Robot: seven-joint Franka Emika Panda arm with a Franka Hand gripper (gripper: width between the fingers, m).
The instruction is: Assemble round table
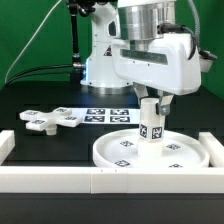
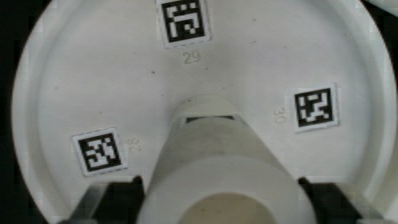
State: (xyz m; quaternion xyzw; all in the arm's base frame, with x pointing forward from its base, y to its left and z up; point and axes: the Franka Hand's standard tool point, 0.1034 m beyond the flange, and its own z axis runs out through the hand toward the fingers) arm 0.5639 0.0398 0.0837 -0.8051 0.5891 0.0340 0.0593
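Hand [image 1: 151,104] clamped on leg [image 1: 151,130], upright at disc [image 1: 108,152] ctr; cross base [image 1: 50,119] apart, ext. view's left.

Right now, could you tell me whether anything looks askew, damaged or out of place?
Nothing stands out. The gripper holds the leg upright over the middle of the round disc, and the cross-shaped base lies flat, apart from the disc, on the exterior view's left. No damage shows.
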